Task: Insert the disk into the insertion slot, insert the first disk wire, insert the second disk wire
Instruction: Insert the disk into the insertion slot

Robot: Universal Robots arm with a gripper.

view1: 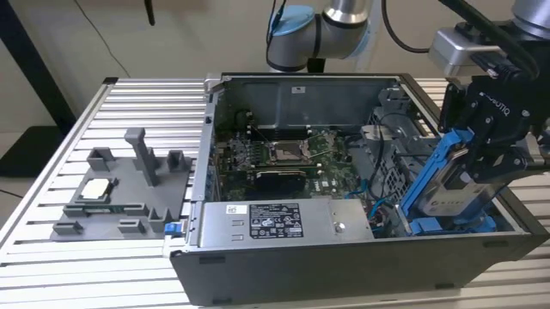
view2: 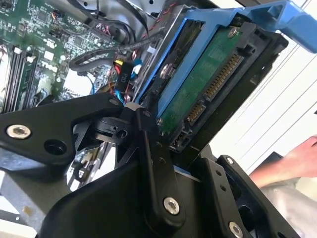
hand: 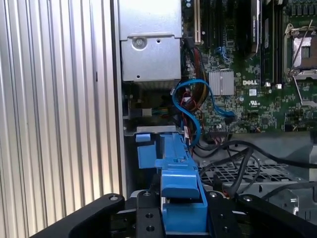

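My gripper (view1: 481, 168) is shut on the disk (view1: 453, 198), a silver drive with a white label in a bright blue carrier (view1: 432, 168). The disk stands steeply tilted over the right end of the open computer case, its lower end down at the insertion slot (view1: 397, 219). In the second wrist view the disk's green underside (view2: 208, 84) with its connectors faces the camera, clamped between the black fingers (view2: 154, 163). In the first wrist view the blue carrier (hand: 181, 188) sits between the gripper's links (hand: 183, 218). Whether the lower edge rests inside the slot is hidden.
The grey power-supply box (view1: 284, 222) lies along the case's near wall, the motherboard (view1: 284, 154) behind it. Blue and black cables (hand: 193, 99) loop beside the bay. A grey fixture tray (view1: 120, 187) sits on the slatted table at the exterior view's left. A person's hand (view2: 292, 163) shows.
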